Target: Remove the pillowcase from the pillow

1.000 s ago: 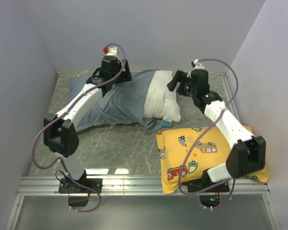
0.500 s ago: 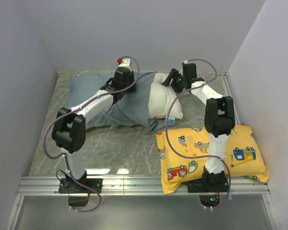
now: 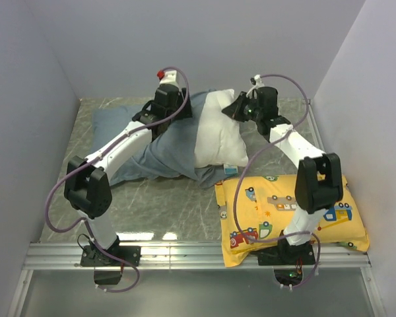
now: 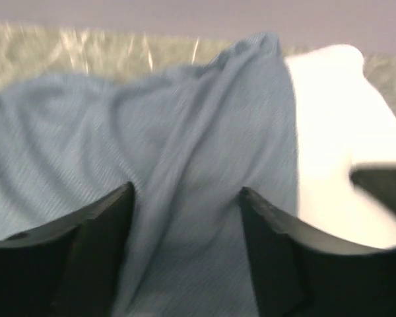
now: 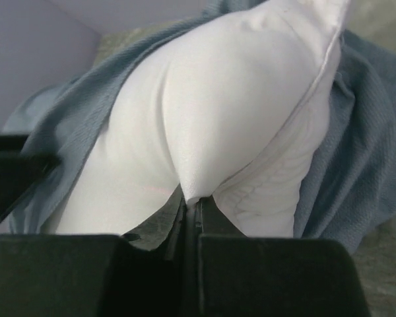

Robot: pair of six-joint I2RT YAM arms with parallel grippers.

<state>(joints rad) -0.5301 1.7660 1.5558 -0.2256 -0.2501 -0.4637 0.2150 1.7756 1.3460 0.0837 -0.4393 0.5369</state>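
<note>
On the marbled grey table (image 3: 171,198), between pale lilac walls (image 3: 185,39), the pillow (image 3: 219,132) lies far centre, its left part inside the pillowcase (image 3: 165,148). The right gripper (image 5: 193,201) pinches a pillow fold. The left gripper (image 4: 186,190) straddles pillowcase fabric; I cannot tell whether it grips. A yellow vehicle-print pillow (image 3: 244,214) lies near right.

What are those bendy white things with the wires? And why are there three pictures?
They are two robot arms, bolted at the near edge of a table. One picture comes from a camera overhead. The other two come from small cameras on the arms' wrists, so you see their black claws up close. On the table lie a white pillow, partly inside a blue-grey pillowcase, and a yellow pillow with cartoon vehicles. The right claw is shut, pinching the white pillow's edge. The left claw is open, its fingers either side of a fold of pillowcase.
</note>
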